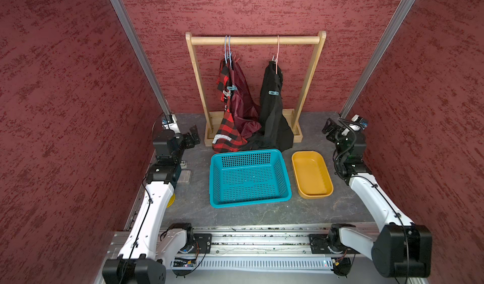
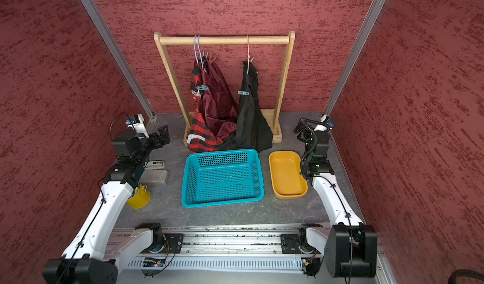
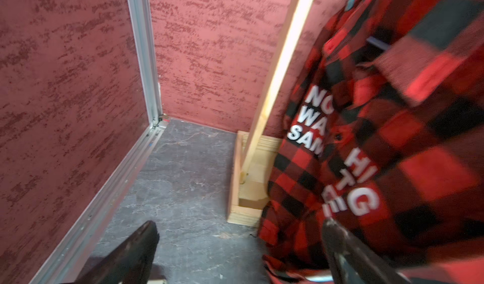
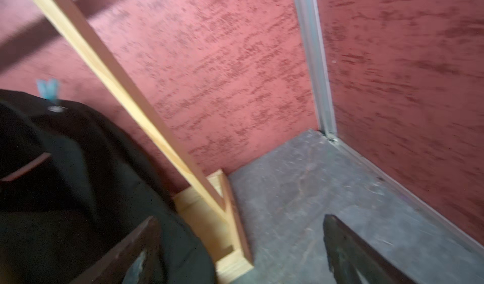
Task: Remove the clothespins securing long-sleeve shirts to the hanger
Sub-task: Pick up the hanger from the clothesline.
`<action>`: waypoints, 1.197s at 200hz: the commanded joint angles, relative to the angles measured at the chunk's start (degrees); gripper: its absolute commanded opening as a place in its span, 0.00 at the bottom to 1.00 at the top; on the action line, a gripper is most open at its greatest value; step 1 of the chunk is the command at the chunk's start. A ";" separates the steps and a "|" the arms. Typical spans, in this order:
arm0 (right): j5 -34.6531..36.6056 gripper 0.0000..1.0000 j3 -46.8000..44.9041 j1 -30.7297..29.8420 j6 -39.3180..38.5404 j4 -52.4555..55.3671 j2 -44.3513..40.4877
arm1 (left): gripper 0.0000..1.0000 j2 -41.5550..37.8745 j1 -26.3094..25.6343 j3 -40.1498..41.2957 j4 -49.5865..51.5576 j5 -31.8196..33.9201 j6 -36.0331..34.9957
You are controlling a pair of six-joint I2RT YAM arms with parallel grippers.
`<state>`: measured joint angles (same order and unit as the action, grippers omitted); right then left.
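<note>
A wooden rack (image 1: 255, 40) stands at the back of the tabletop (image 1: 251, 217). Toward the left arm's side, a red-and-black plaid shirt (image 1: 230, 130) and a shiny maroon shirt (image 1: 245, 99) hang together on two blue wire hangers (image 1: 227, 49). A plain black shirt (image 1: 272, 112) hangs apart from them on a pink hanger (image 1: 277, 57). All three hems trail onto the rack's base and the tabletop. White block lettering shows on the plaid in the left wrist view.

The clothespins (image 2: 243, 93) are small spring clips, tiny against the cloth. A teal pin (image 1: 273, 93) lies crosswise halfway down the black shirt. A second teal pin (image 1: 232, 88) and a whitish pin (image 1: 226, 93) sit just beside each other where plaid meets maroon. More stick up by the hanger necks (image 2: 208, 57), too small to count.

A teal basket (image 1: 248, 183) and a yellow tray (image 1: 311, 175) stand in front of the rack.

The left fingers (image 3: 131, 253) are spread wide and hold nothing, near the plaid hem. The right fingers (image 4: 348, 251) are equally wide and empty, beside the rack's post by the black shirt.
</note>
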<state>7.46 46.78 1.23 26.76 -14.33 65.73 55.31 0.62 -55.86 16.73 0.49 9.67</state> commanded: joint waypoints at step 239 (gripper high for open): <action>-12.22 0.99 9.94 -15.68 1.75 34.23 -13.75 | 0.90 51.63 -38.35 -70.87 28.92 -4.45 2.37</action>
<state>-8.27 53.78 -9.21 32.64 14.06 49.56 105.23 -38.20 -124.57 46.94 -4.86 11.33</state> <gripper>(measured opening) 0.994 0.928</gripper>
